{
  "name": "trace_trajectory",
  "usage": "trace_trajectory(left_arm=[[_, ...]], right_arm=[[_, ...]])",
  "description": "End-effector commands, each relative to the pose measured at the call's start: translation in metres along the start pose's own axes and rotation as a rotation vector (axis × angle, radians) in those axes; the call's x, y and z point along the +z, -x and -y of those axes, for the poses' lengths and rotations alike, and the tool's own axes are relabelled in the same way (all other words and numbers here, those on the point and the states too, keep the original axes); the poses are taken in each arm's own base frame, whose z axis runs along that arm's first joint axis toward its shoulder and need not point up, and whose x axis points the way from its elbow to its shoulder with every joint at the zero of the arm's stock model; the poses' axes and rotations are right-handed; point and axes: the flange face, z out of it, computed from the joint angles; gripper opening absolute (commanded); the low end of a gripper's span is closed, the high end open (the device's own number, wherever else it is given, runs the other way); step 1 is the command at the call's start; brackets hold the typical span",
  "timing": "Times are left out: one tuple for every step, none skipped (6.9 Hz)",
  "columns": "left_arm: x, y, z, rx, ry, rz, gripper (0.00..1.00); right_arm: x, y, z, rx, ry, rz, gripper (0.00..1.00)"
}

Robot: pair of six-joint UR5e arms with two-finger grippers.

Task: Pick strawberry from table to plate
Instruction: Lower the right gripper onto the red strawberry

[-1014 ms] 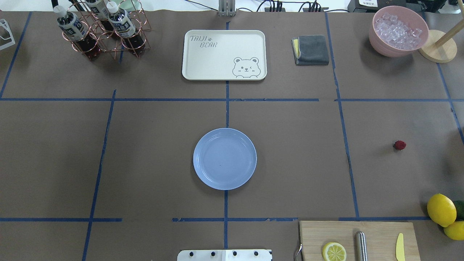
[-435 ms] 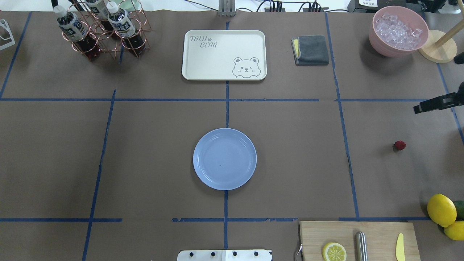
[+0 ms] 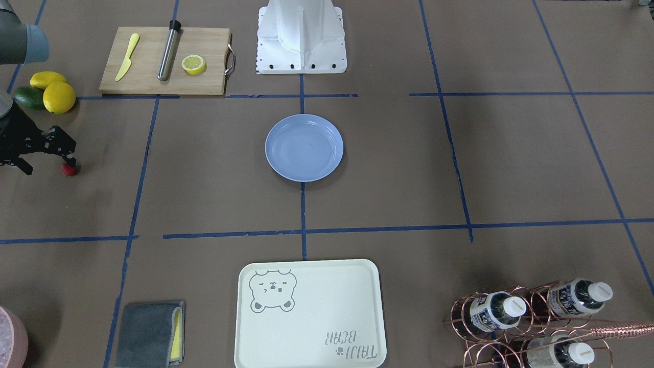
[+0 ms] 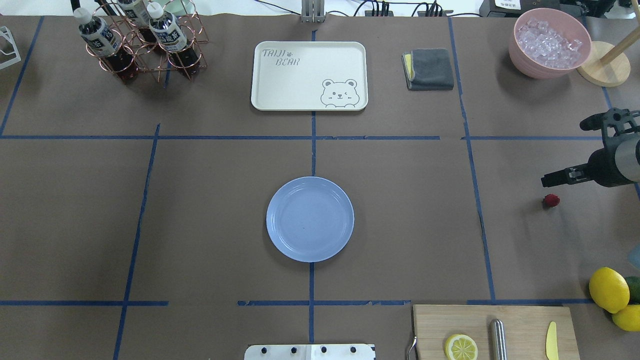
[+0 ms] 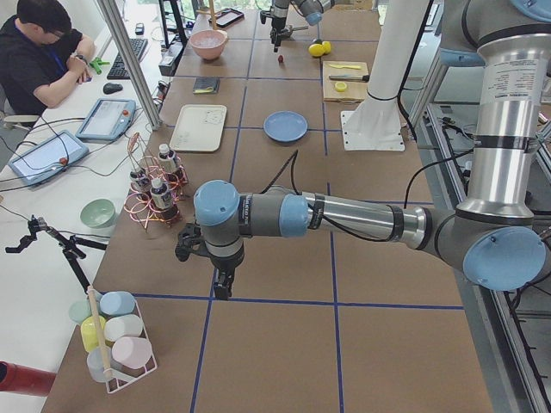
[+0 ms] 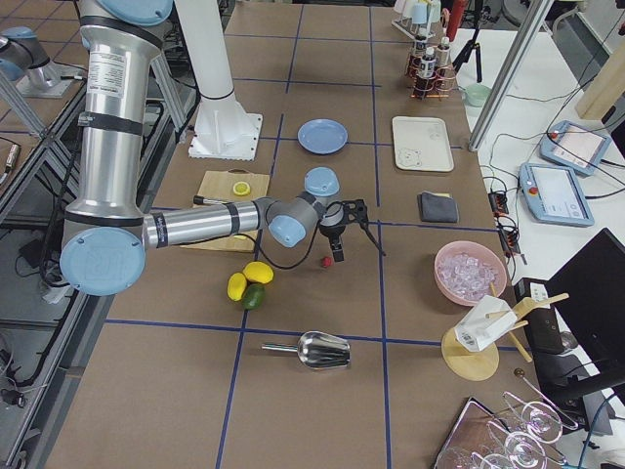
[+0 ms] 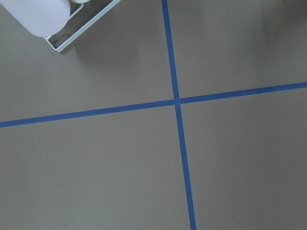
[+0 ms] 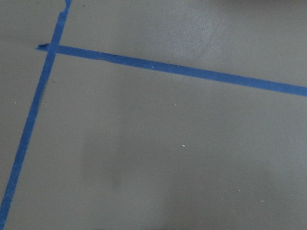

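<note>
1. The strawberry (image 4: 551, 200) is sitting on the worktop (image 4: 200, 225), way over on the robot's right side and well apart from the plate (image 4: 310, 219).
2. The light-blue plate is pretty much dead centre, sitting on top of a blue tape line (image 4: 313, 150).
3. The right gripper (image 4: 563, 150) hangs just beside the strawberry with its jaws spread wide and nothing between them. One fingertip (image 3: 70, 157) is right by the berry, but I can't tell if it touches.
4. The left gripper (image 5: 222, 288) points down at the worktop's far left end, near a rack of pastel cups (image 5: 116, 331). Only the side view shows it, so I can't tell if its jaws are apart or together.
5. The lemons (image 4: 608, 289) sit near the strawberry, on the robot's side of it.
</note>
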Motion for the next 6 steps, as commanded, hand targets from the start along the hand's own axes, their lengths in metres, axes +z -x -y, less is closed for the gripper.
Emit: trace_trajectory(left_arm=[[-0.001,-0.001,0.001,0.003,-0.003,-0.001,1.0],[-0.001,-0.001,0.001,0.003,-0.003,-0.001,1.0],[-0.002,-0.001,0.0,0.002,-0.003,-0.001,1.0],[-0.002,-0.001,-0.001,0.002,-0.003,0.0,1.0],[-0.001,0.0,-0.001,0.001,-0.002,-0.001,1.0],[-0.002,-0.001,0.0,0.003,-0.004,-0.001,1.0]], right_arm=[[0.02,-0.001,-0.018,-0.002,-0.006,-0.001,0.95],[0.025,0.004,-0.022,-0.012,0.004,0.001,0.92],[0.033,0.001,-0.024,-0.018,-0.004,-0.028,0.92],[0.034,-0.001,-0.024,-0.016,-0.005,-0.033,0.91],[0.034,-0.002,-0.023,-0.023,-0.013,-0.042,0.89],[0.035,-0.001,-0.024,-0.025,-0.012,-0.042,0.88]])
